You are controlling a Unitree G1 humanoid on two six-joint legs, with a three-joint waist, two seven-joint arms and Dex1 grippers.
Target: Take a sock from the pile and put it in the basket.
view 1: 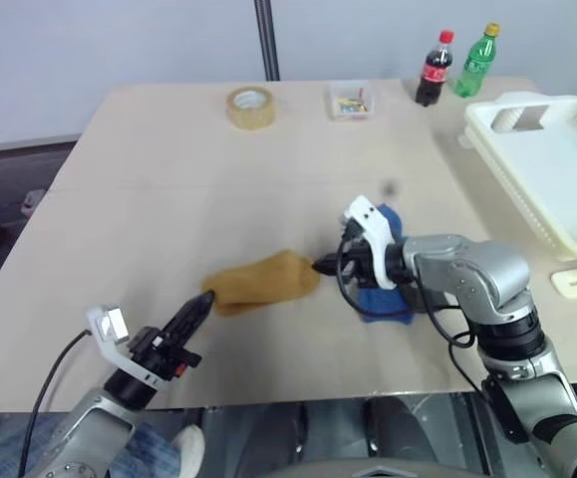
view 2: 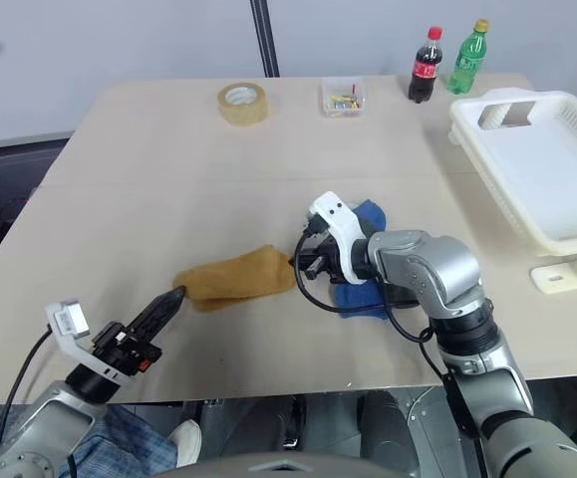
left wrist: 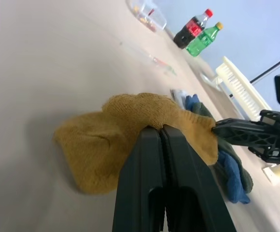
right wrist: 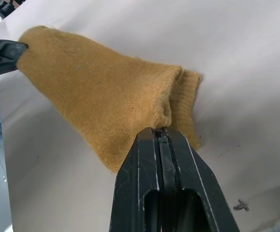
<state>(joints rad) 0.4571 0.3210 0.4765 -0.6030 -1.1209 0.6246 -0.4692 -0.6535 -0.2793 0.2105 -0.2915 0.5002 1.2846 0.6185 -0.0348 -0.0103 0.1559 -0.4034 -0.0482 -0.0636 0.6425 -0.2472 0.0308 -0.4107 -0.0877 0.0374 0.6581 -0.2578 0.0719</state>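
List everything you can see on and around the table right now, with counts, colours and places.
mustard sock: one, mustard yellow, table centre, stretched between the two grippers
pile: blue and dark olive socks, table centre, under the right gripper's wrist
basket: one, white, right edge of table
tape roll: one, tan, far side of table
clear box: one, small, holding coloured bits, far side, right of the tape roll
cola bottle: one, dark with red cap, far right corner
green bottle: one, yellow cap, beside the cola bottle
table: one, light wood
left gripper: black fingers shut on the sock's near-left end
right gripper: black fingers shut on the sock's right end
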